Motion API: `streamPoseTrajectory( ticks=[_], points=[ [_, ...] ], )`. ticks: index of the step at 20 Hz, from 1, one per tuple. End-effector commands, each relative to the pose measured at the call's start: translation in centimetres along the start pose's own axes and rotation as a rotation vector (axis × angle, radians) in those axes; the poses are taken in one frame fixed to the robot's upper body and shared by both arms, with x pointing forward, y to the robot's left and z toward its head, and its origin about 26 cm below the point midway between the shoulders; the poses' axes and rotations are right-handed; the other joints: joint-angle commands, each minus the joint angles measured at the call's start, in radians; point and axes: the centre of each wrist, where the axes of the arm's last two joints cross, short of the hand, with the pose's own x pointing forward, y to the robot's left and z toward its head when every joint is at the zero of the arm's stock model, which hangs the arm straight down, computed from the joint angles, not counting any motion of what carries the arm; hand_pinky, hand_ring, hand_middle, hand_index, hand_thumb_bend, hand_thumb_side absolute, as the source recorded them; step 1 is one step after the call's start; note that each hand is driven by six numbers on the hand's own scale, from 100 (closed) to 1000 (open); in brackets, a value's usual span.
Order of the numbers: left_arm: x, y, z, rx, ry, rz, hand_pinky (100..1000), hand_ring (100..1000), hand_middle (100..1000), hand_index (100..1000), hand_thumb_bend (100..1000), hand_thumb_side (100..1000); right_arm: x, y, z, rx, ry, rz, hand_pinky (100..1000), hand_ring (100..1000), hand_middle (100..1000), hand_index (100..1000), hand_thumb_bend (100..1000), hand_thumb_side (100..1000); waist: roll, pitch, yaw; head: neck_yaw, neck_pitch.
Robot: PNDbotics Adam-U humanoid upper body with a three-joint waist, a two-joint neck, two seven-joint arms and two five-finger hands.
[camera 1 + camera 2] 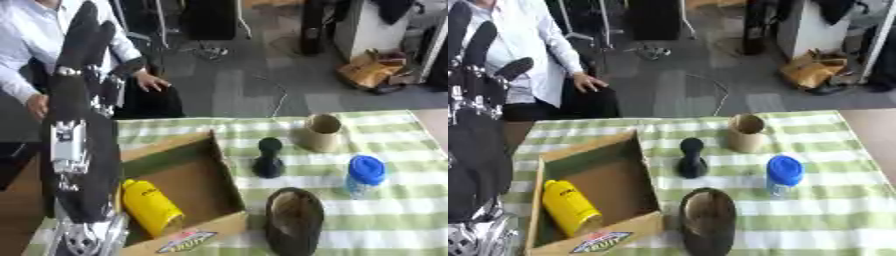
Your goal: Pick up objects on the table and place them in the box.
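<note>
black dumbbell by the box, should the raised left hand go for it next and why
Probably yes: lower the open left hand toward the small black dumbbell. It stands on the checked cloth nearest the cardboard box, which holds only the yellow bottle.

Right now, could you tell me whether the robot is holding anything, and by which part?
Nothing is held. The left hand is raised at the left with fingers straight up, gripping nothing. The yellow bottle lies in the cardboard box, untouched. The right hand is not in view.

An open brown cardboard box point(647, 176) sits at the left of the green-checked cloth surface point(833, 210), a yellow plastic bottle point(570, 207) lying inside. Right of it stand a black dumbbell point(691, 159), a tan paper cup point(747, 133), a blue-lidded clear jar point(784, 176) and, nearest, a dark round pot point(708, 220).
</note>
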Motion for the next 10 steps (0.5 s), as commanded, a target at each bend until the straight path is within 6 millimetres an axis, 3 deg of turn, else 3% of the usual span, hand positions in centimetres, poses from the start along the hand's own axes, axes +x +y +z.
streamPoseTrajectory(
  ticks=[1, 5, 9, 10],
  points=[
    [0.6, 0.2, -0.7, -0.005, -0.047, -0.01, 818, 1000, 1000, 940, 192, 1000, 0.3, -0.1, -0.3, -0.185, -0.223, -0.122, 846, 977, 904, 942, 266, 1000, -0.008, -0.014, -0.001, 0.0, -0.012],
    [0.5, 0.1, -0.3, -0.013, -0.037, -0.002, 814, 1000, 1000, 921, 193, 1000, -0.1, -1.1, -1.9, 0.055, -0.149, 0.124, 849, 978, 912, 941, 466, 1000, -0.024, -0.021, 0.002, -0.034, -0.027],
    [0.4, 0.1, 0.3, -0.016, -0.021, 0.002, 813, 1000, 1000, 917, 195, 1000, -0.4, -2.0, -3.9, 0.28, -0.121, 0.264, 850, 980, 921, 943, 519, 1000, -0.04, -0.03, 0.006, -0.085, -0.035],
    [0.3, 0.2, 0.5, -0.016, -0.016, 0.004, 812, 1000, 1000, 916, 199, 1000, -0.4, -2.2, -4.5, 0.352, -0.118, 0.295, 851, 981, 927, 949, 592, 1000, -0.047, -0.033, 0.009, -0.11, -0.037]
  ],
)
